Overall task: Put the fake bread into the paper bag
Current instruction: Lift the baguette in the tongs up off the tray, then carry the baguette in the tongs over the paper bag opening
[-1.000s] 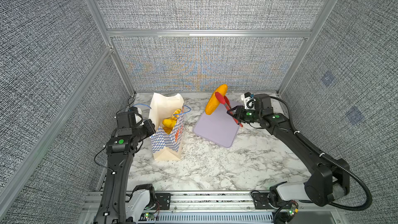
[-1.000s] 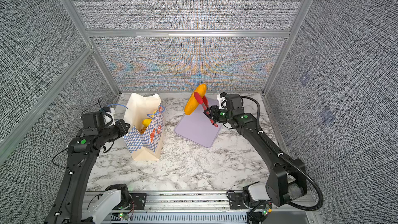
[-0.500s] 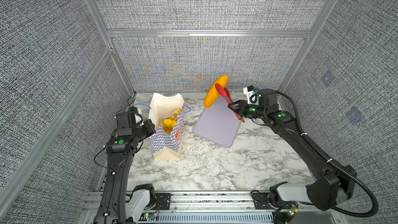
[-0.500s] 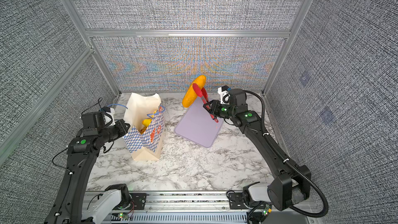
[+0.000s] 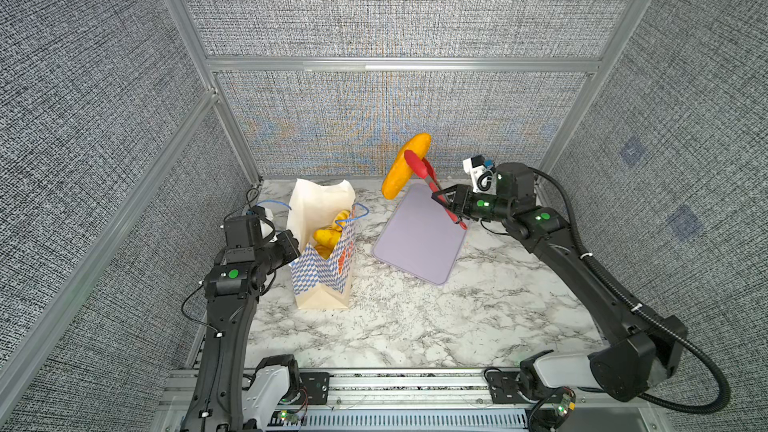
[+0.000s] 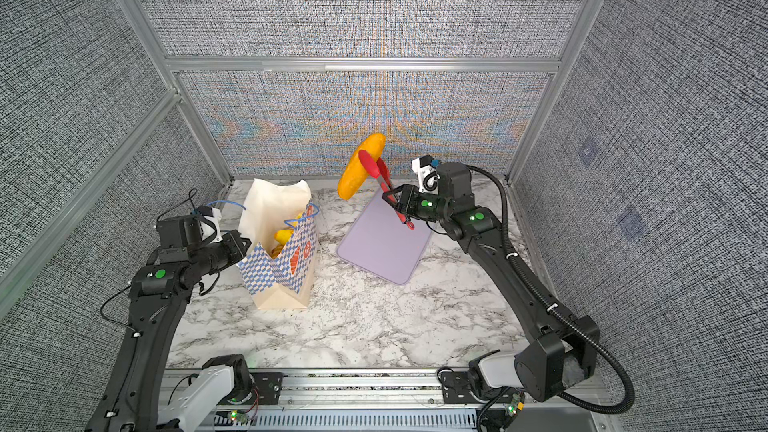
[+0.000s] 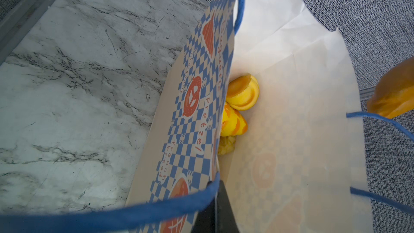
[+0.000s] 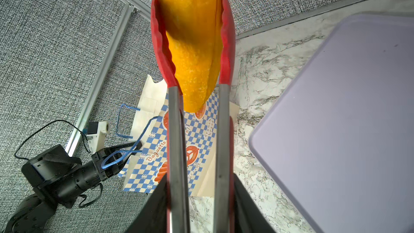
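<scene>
The paper bag [image 5: 322, 272] [image 6: 284, 272] stands upright and open on the left of the table, and several pieces of fake bread [image 7: 243, 91] lie at its bottom. My left gripper [image 7: 218, 189] [image 5: 296, 245] is shut on the bag's near rim, by a blue cord handle [image 7: 112, 215]. My right gripper [image 8: 199, 198] [image 5: 448, 201] [image 6: 400, 201] is shut on the red tongs [image 5: 430, 182] [image 8: 177, 144]. The tongs clamp a long orange-yellow loaf [image 5: 405, 166] [image 6: 359, 166] [image 8: 195, 41], held in the air to the right of the bag's mouth, over the tray's far corner.
A flat lavender tray [image 5: 417, 243] [image 8: 347, 119] lies bare to the right of the bag, under the right gripper. Grey fabric walls with metal framing close in the marble table [image 5: 415, 317] on three sides.
The right gripper has lifted the tongs and the loaf higher and slightly towards the bag. The left gripper and the bag have stayed still.
</scene>
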